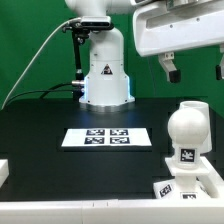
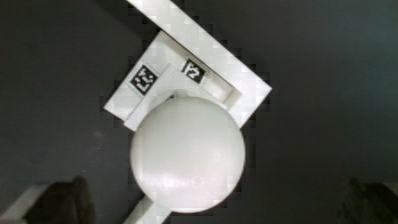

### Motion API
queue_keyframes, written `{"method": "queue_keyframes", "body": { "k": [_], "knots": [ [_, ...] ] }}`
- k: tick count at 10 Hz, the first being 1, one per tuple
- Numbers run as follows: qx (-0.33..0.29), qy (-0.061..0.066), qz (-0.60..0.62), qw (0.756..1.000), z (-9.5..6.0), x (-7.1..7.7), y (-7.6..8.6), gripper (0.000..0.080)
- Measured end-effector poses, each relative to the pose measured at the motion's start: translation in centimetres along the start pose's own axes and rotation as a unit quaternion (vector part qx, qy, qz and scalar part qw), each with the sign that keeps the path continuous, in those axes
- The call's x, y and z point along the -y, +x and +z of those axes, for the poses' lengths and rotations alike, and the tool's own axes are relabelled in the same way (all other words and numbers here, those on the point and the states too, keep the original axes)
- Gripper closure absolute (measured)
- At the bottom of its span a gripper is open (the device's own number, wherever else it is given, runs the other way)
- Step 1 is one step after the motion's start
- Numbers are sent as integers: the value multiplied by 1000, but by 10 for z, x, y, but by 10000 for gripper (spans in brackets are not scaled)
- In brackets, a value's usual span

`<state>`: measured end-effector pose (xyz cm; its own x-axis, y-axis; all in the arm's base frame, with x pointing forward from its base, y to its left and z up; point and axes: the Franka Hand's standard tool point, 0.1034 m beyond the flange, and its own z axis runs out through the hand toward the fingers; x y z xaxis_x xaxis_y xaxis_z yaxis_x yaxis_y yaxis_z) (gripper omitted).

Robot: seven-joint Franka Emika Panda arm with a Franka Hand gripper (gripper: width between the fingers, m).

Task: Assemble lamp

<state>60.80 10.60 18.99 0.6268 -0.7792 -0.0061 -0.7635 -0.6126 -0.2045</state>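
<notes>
The white round-headed bulb (image 1: 186, 128) stands upright on the flat square base (image 1: 192, 186) at the front of the exterior view's right. The base shows black-and-white tags. My gripper (image 1: 196, 68) hangs open and empty well above the bulb, its dark fingers (image 1: 170, 68) spread wide. In the wrist view the bulb (image 2: 187, 150) sits between the two dark fingertips (image 2: 45, 202), with the tagged base (image 2: 175, 78) beyond it. My gripper (image 2: 210, 205) touches nothing. The shade is behind the bulb.
The marker board (image 1: 107, 137) lies flat on the black table in the middle. The arm's white pedestal (image 1: 105, 75) stands behind it. A white block (image 1: 3, 172) sits at the front left edge. A white strip (image 2: 169, 18) runs past the base.
</notes>
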Motion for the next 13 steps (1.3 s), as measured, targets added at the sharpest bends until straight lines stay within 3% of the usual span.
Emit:
{"method": "queue_keyframes", "body": {
  "k": [2, 5, 6, 11, 12, 13],
  "knots": [
    [7, -6, -7, 1000, 5, -4, -16, 101],
    [18, -17, -22, 999, 1, -49, -76, 101],
    [13, -30, -23, 999, 2, -64, -95, 101],
    [19, -31, -29, 999, 6, -67, -96, 101],
    [41, -31, -26, 998, 12, -81, -104, 101],
    [50, -38, -32, 998, 20, -104, -116, 101]
  ]
}}
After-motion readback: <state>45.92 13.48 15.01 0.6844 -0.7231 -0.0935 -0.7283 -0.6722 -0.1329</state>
